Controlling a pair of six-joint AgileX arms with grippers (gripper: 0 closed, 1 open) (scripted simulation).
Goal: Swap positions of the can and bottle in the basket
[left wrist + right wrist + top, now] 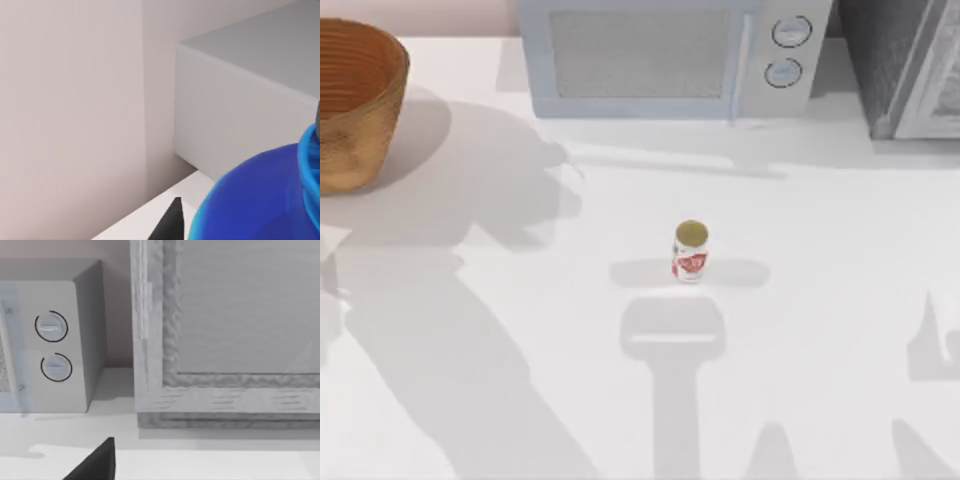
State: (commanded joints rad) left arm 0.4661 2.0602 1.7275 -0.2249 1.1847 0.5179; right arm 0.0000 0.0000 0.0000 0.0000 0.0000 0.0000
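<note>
the can (690, 251) stands upright mid-counter, well right of the basket (355, 105) — our left pincer carries the blue bottle (260, 200), right pincer's state we can't tell.

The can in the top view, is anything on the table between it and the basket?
Nothing visible: bare white table lies between the can at mid-table and the basket at the far left; the microwave stands behind, off that line.

Left wrist view: one dark gripper fingertip (170, 222) at 6 o'clock. Right wrist view: one dark fingertip (97, 462) at 7 o'clock.
</note>
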